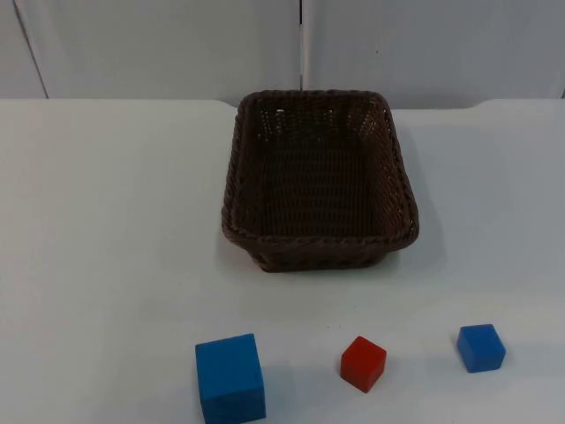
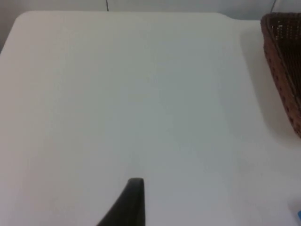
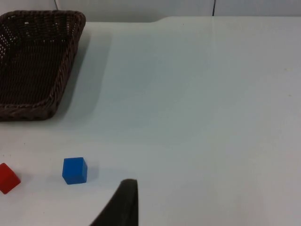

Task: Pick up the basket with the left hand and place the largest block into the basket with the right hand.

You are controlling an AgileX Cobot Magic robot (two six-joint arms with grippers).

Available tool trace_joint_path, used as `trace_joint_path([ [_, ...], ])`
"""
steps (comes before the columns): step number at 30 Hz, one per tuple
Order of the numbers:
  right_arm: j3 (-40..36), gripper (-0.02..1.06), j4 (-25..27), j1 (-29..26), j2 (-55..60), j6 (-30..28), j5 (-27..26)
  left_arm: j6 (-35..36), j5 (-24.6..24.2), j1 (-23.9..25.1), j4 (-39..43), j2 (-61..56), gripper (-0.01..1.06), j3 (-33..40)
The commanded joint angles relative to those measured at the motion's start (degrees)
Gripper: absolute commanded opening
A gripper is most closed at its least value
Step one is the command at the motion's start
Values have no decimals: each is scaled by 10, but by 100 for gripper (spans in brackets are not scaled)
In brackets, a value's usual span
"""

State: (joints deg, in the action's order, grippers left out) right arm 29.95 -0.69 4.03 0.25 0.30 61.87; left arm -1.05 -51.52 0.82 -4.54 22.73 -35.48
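One brown wicker basket (image 1: pixel 320 179) sits on the white bench (image 1: pixel 106 230). Three blocks (two blue, one red) line up before it: large blue block (image 1: pixel 230 379), red block (image 1: pixel 364 363), small blue block (image 1: pixel 481 347). Both arms wait; their jaws' state cannot be told.

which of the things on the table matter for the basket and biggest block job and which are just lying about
Part of the job:
- brown wicker basket, empty, standing on the table
- large blue block, the biggest of the three, near the front edge

Just lying about:
- red block, right of the large blue one
- small blue block, farthest right
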Motion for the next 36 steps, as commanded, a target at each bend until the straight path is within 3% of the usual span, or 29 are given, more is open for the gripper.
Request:
trace_joint_path([
  [1,-4,105,-3,-3,-3,1,0,-2,13,2,-8,11,105,-5],
  [16,-4,105,-3,-3,-3,1,-1,-45,35,2,-44,124,105,-53],
  [24,-4,105,-3,-3,-3,1,-1,-152,54,2,-178,221,105,-79],
  [36,-4,105,-3,-3,-3,1,-1,-264,105,2,-298,361,105,-79],
])
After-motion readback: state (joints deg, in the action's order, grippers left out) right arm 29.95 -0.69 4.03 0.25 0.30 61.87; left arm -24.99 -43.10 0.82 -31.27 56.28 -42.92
